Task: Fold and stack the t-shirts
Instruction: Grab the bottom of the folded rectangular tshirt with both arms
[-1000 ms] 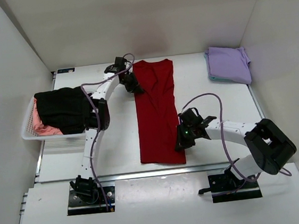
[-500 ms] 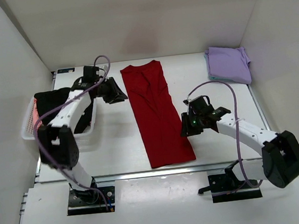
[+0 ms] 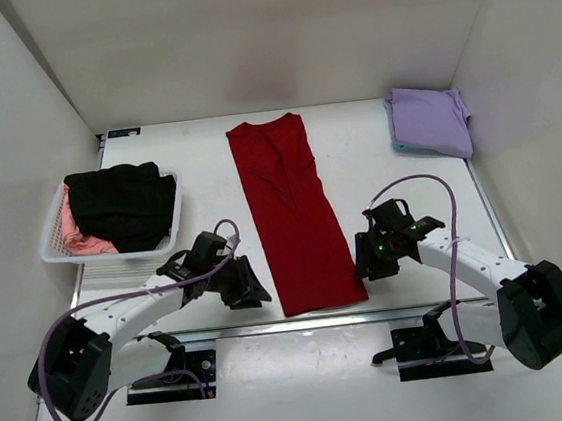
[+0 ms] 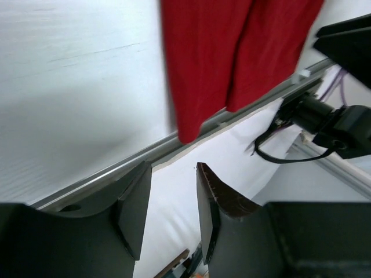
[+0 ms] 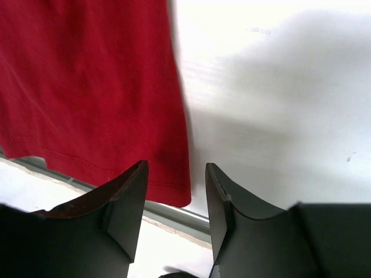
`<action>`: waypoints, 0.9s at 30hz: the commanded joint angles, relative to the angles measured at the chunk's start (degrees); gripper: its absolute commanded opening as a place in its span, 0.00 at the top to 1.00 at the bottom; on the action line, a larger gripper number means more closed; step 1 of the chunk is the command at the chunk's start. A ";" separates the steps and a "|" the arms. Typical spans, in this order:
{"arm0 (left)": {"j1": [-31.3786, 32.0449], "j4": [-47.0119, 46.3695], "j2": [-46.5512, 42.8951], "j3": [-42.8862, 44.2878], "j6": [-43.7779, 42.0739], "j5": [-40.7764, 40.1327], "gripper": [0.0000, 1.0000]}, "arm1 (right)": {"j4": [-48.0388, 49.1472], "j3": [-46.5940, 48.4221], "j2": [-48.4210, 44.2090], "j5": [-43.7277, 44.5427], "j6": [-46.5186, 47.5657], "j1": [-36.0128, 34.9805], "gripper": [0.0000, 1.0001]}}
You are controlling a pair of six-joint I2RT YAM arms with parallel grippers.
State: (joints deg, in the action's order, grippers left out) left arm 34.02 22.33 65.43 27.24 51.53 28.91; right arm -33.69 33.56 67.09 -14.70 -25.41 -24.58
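Fold of the red t-shirt (image 3: 291, 209), crosswise stage. The red t-shirt lies flat on the table (image 3: 207, 178) as a long narrow strip, its near hem almost at the table's front rail. The left arm (image 3: 121, 313) brings the left jaws just beside the hem's left corner. The right arm (image 3: 467, 256) holds the right jaws just beside the hem's right corner. Both pairs of jaws stand apart with nothing between them; in the right wrist view the hem corner shows just beyond the tips.

Judged step: pinch both hem corners and carry them toward the collar end. To do it well, each pair of jaws should slide low under every layer at its corner and close at the same time. The two should then lift evenly, so the strip keeps its edges aligned and does not twist.

A folded lavender t-shirt (image 3: 430, 119) lies well right of the collar end. Well left of the strip, a basket (image 3: 54, 249) holds a black t-shirt (image 3: 119, 202) and a pink t-shirt (image 3: 83, 243).
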 commanded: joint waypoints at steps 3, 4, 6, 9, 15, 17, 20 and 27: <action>4.29 -14.23 -0.66 -2.37 9.72 -3.41 0.50 | 1.26 -2.27 -0.99 -0.33 -2.45 -1.35 0.57; 4.65 -14.68 0.04 -1.59 9.38 -5.07 0.49 | 1.17 -2.71 -1.00 0.02 -2.71 -0.91 0.57; 6.66 -13.03 4.16 2.00 8.07 -6.74 0.50 | 1.61 -3.41 -1.08 -0.59 -2.72 -0.65 0.57; 9.47 -9.59 10.66 6.49 5.52 -9.22 0.49 | 1.88 -3.85 -0.12 -0.68 -3.07 -0.91 0.56; 14.49 -6.33 20.87 10.63 5.07 -10.97 0.51 | 3.37 -4.21 2.25 -2.79 -3.68 -2.57 0.56; 15.37 -5.45 20.97 10.28 5.51 -10.71 0.53 | 3.89 -4.47 3.49 -2.87 -4.30 -4.16 0.55; 14.06 -3.71 17.64 8.36 6.57 -11.06 0.48 | 4.95 -4.38 4.54 -4.11 -4.73 -5.04 0.61; 13.08 4.65 11.56 9.14 3.93 -14.84 0.47 | 6.45 -5.87 4.80 -5.07 -5.61 -6.27 0.67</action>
State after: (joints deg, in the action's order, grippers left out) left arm 46.92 22.96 79.20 35.99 56.77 16.62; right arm -27.42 30.02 71.07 -21.12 -30.87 -30.09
